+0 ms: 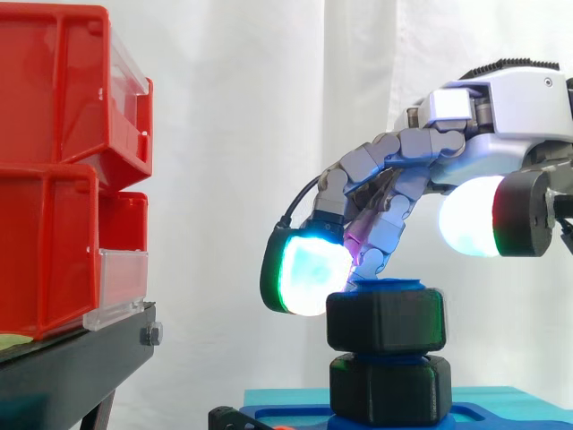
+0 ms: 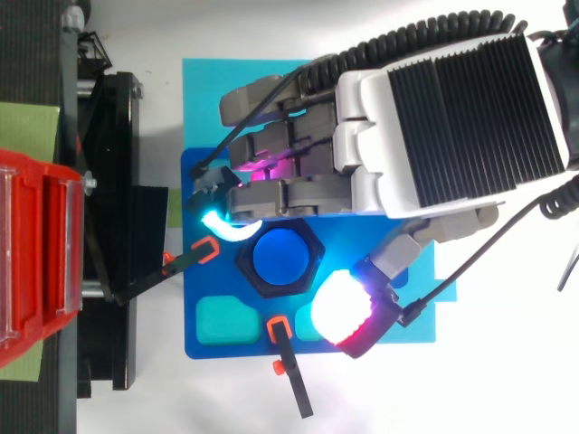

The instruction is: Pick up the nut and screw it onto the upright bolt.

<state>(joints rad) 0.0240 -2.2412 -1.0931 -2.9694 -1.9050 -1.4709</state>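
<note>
A black hex nut (image 1: pixel 385 320) sits on the upright blue bolt (image 2: pixel 280 256), above a second black nut (image 1: pixel 389 388) lower on the same bolt. The bolt stands on a blue base plate (image 2: pixel 194 298). My hand (image 1: pixel 466 125) arches over the bolt from the right. Its bent fingers reach down, and one cyan-glowing fingertip (image 1: pixel 304 273) touches the upper nut's top left edge. The thumb pad (image 2: pixel 342 310) hangs apart from the nut, higher than it and off to its side. Nothing is pinched between thumb and fingers.
Red bins (image 1: pixel 63 170) are stacked on a black stand (image 1: pixel 72 363) to the left. Two black clamps with orange tips (image 2: pixel 204 253) (image 2: pixel 280 334) hold the base plate. Teal recesses (image 2: pixel 226 318) lie in the plate near the bolt.
</note>
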